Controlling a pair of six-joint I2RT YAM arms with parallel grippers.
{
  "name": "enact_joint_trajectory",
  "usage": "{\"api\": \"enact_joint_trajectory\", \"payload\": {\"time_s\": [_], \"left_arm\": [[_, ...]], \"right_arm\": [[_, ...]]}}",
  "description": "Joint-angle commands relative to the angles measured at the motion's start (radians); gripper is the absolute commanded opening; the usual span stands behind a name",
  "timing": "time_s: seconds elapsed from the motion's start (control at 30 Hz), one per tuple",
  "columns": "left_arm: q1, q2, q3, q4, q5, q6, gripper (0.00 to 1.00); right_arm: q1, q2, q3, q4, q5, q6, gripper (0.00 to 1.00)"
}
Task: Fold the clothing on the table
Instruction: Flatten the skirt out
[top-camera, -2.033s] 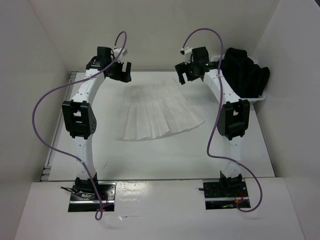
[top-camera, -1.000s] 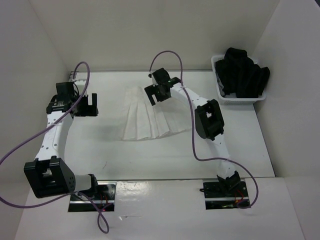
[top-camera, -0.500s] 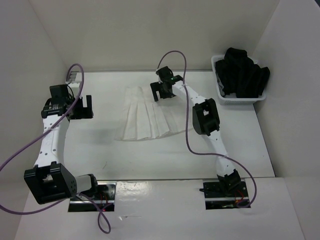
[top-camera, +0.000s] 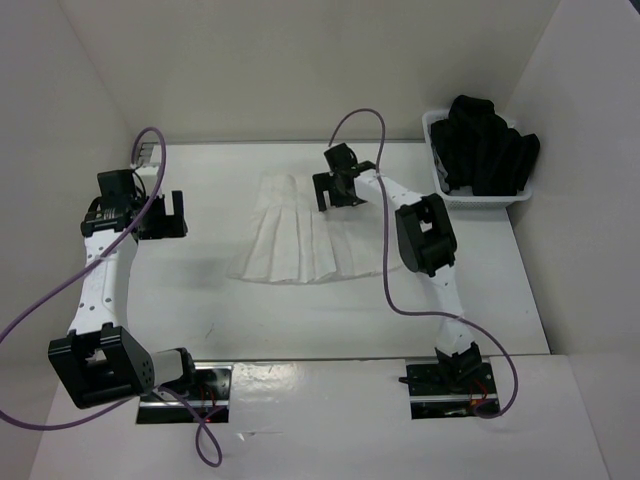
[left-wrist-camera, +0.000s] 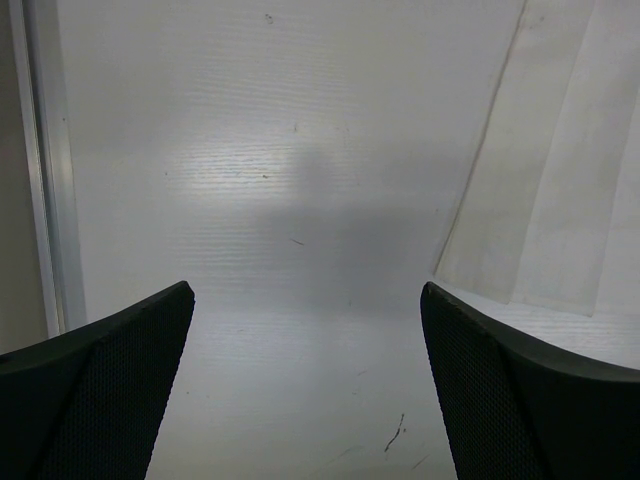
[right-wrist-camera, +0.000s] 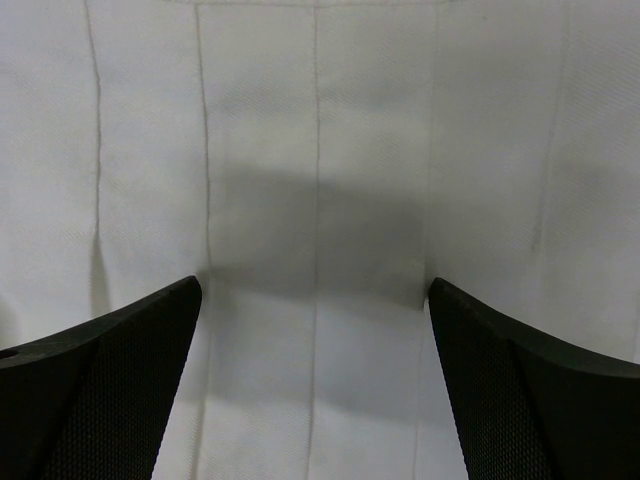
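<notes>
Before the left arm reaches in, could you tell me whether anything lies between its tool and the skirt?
Nothing visible does. The left tool hangs open over bare table, to the left of the skirt, with only table between them. The right tool is open above the skirt.

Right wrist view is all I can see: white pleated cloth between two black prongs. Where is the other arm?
Observer: The left gripper hangs open over bare table, left of the clothing, not touching it.
Visitor: Which part of the cloth am I over?
Observer: The right gripper is near the narrow far end, at its right side.
Visitor: Anything else around?
Observer: A white basket of black garments sits in the far right corner.
</notes>
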Motion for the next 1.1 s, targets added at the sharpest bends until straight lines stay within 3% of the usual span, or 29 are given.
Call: {"api": "enact_joint_trajectory", "payload": {"time_s": [0.0,0.13,0.3,0.73,0.93,1.07], "left_arm": [[0.005,-0.019,-0.005,-0.005,0.031,0.002,1.00],[0.005,-0.019,-0.005,-0.005,0.042,0.002,1.00],[0.005,-0.001,0.004,-0.005,0.051,0.002,1.00],[0.005,0.040,0.039,-0.005,0.093,0.013,1.00],[0.005,0.139,0.233,-0.071,0.211,0.048,1.00],[-0.006,0.266,0.414,-0.093,0.353,0.034,1.00]], "right_arm": [[0.024,-0.071,-0.156,-0.030,-0.006,0.074,0.99],[0.070,-0.161,-0.295,0.005,0.014,0.083,0.99],[0.139,-0.171,-0.343,0.005,0.046,0.059,0.99],[0.158,-0.241,-0.417,-0.044,0.046,0.005,0.99],[0.168,-0.382,-0.193,-0.139,0.010,-0.043,0.99],[0.138,-0.391,0.074,-0.190,-0.038,-0.073,0.99]]}}
